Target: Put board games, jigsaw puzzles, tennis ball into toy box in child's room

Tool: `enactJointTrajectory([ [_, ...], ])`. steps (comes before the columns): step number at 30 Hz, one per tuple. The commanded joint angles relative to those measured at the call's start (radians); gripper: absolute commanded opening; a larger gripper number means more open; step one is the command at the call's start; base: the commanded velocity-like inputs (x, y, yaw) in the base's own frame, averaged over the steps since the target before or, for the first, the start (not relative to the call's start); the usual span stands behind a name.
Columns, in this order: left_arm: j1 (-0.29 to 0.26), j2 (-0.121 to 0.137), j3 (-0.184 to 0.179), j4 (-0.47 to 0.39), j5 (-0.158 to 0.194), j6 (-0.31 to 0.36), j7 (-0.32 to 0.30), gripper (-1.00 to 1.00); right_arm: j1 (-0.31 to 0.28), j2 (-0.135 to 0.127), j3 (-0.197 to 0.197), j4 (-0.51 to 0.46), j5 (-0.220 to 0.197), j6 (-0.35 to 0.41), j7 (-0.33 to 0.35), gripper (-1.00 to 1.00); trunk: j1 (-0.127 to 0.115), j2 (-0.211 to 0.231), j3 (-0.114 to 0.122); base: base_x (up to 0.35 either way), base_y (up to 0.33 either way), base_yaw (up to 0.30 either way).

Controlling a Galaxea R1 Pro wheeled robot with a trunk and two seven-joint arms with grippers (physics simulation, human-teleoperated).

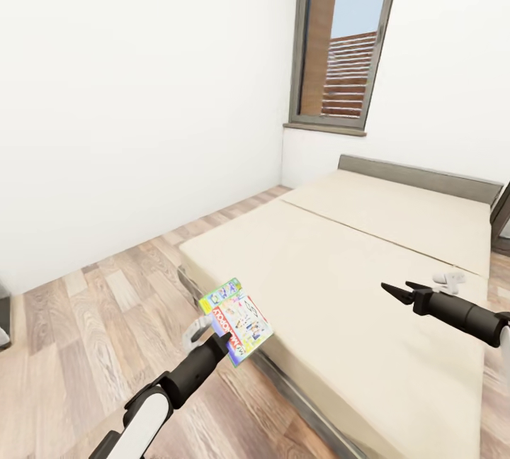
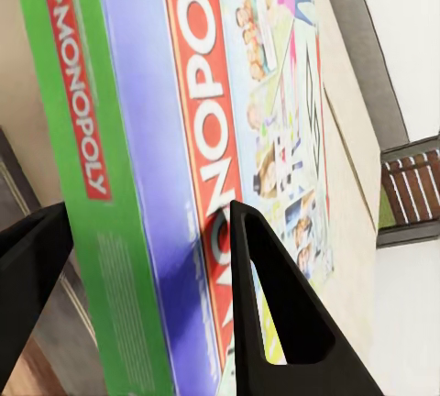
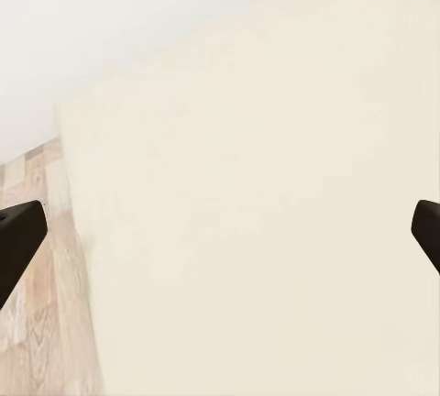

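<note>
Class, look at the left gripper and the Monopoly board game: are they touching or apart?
Touching. In the left wrist view, the left gripper has its dark fingers pressed on both sides of the Monopoly box, clamping it.

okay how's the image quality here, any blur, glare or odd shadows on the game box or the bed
Head view: even, soft light, no glare; the board game in the left gripper is small, its print hard to read. Left wrist view: lettering sharp, slightly soft at the edges. Right wrist view: the bed is pale, nearly featureless, no hard shadows.
</note>
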Motion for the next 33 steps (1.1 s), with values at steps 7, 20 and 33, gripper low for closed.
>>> enactJointTrajectory([
  [7,-0.001,0.004,-0.001,-0.002,0.010,0.001,0.008,-1.00,0.001,0.000,-0.001,-0.004,0.011,0.005,0.009,1.00,-0.027,0.049,0.021,0.000,0.000,0.252],
  [20,-0.001,0.008,-0.001,-0.003,0.010,0.001,0.007,-1.00,0.002,0.000,0.000,-0.005,0.012,0.005,0.009,1.00,-0.077,0.140,0.062,0.000,0.000,0.284],
  [33,-0.001,0.009,-0.002,-0.003,0.010,0.001,0.007,-1.00,0.003,0.000,0.000,-0.007,0.012,0.003,0.009,1.00,-0.127,0.231,0.102,0.000,0.000,0.292],
])
